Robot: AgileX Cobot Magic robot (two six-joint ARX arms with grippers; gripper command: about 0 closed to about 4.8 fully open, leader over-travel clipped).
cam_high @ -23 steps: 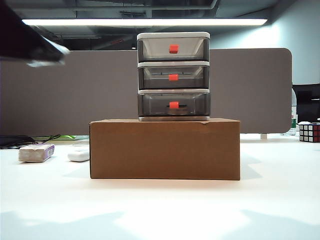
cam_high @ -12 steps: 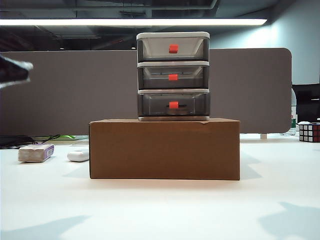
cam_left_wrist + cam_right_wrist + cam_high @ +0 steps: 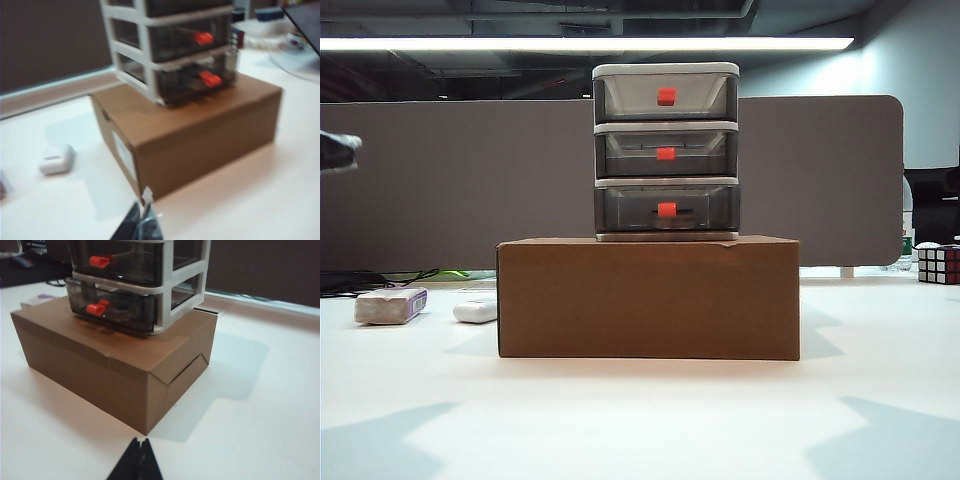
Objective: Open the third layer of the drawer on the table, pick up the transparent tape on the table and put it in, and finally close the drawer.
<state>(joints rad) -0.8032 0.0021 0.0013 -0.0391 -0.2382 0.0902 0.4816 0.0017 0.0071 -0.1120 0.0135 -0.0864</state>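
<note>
- Exterior view: your drawer (image 3: 667,152) sits on the cardboard box (image 3: 648,298), third layer (image 3: 667,209) slightly open.
- Left claw (image 3: 141,229) and right claw (image 3: 136,462) both pinched together, empty, hovering over the counter (image 3: 640,420).
- Tape's nowhere visible; hook that handle.

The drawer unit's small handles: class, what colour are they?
Red-orange, one handle on each smoky-grey tray of the drawer unit; clearest in the exterior view.

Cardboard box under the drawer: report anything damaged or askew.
On the cardboard box, the end flap near one top corner is creased and lifted. The drawer sits square on it, the bottom tray slightly open. Both grippers, left and right, hang shut, clear of it.
</note>
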